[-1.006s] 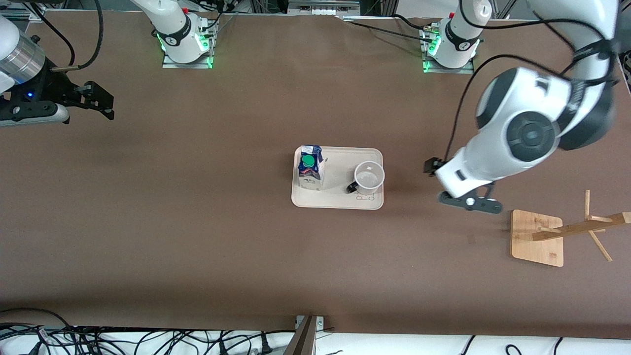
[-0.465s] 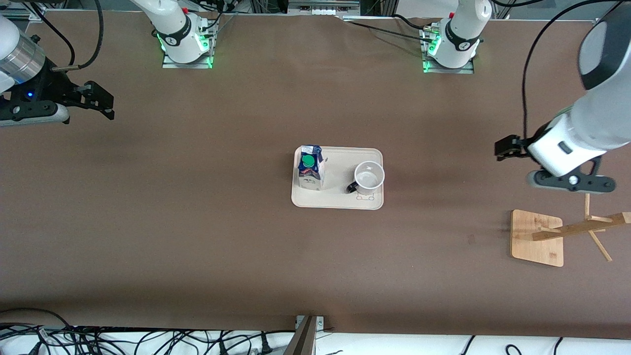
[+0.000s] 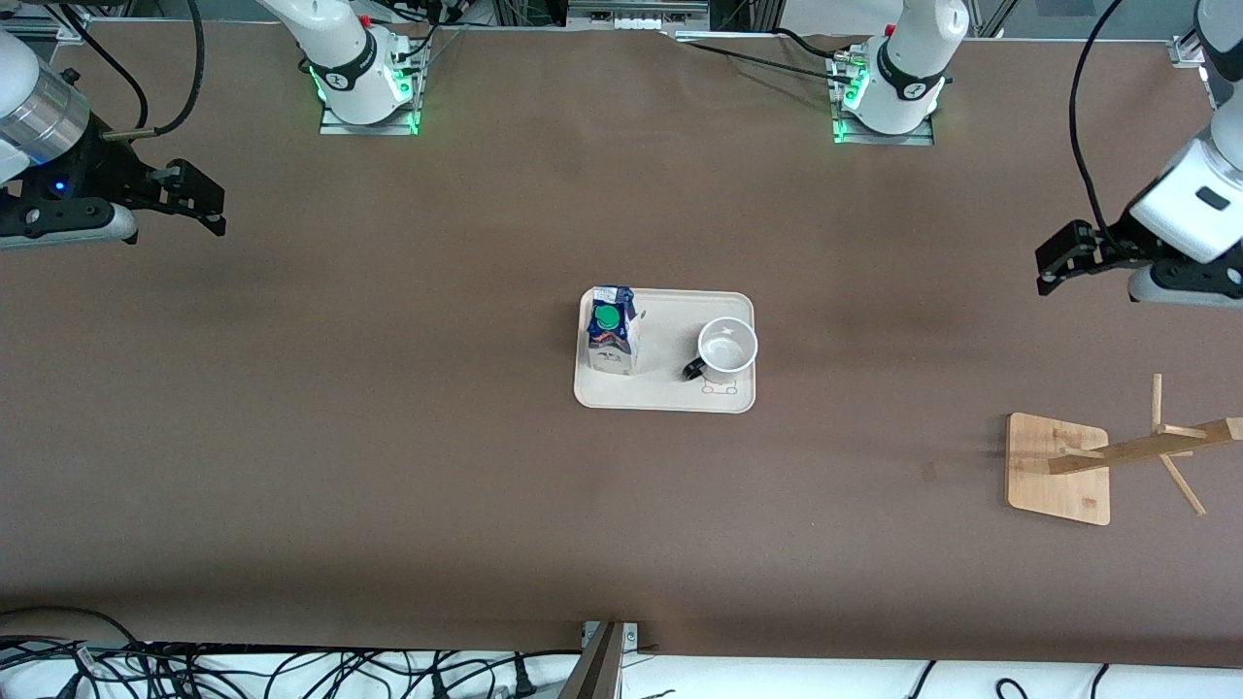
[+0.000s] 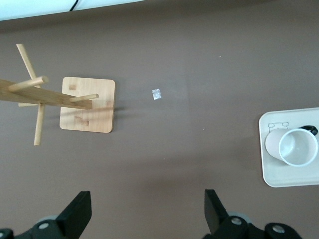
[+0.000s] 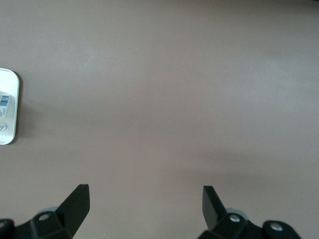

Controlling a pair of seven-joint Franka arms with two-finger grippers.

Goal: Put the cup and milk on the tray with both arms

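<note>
Checking in from my remote station: the tray (image 3: 664,351) sits mid-table and I'm using it as my reference for everything. The milk (image 3: 612,331) is standing upright on the tray at the end toward the right arm, green cap on top. The cup (image 3: 727,350) is upright on the tray too, at the end toward the left arm, apart from the milk with bare tray between them, and its black handle points toward the milk and a bit toward the front camera. From the left wrist view I can see straight into the cup, white inside, nothing in it. My left gripper (image 3: 1051,262) is up in the air over bare table well away from the tray, toward the left arm's end, fingers spread wide with nothing between them; the left wrist view shows both fingers (image 4: 75,214) far apart over brown tabletop. My right gripper (image 3: 199,204) hangs over bare table well away from the tray toward the right arm's end, also wide open and holding nothing, and its wrist view just catches the tray's edge with a sliver of the carton. The wooden rack (image 3: 1117,459) stands toward the left arm's end, nearer the front camera than the tray, and there's a tiny white scrap (image 4: 156,93) on the table between the rack and the tray.
</note>
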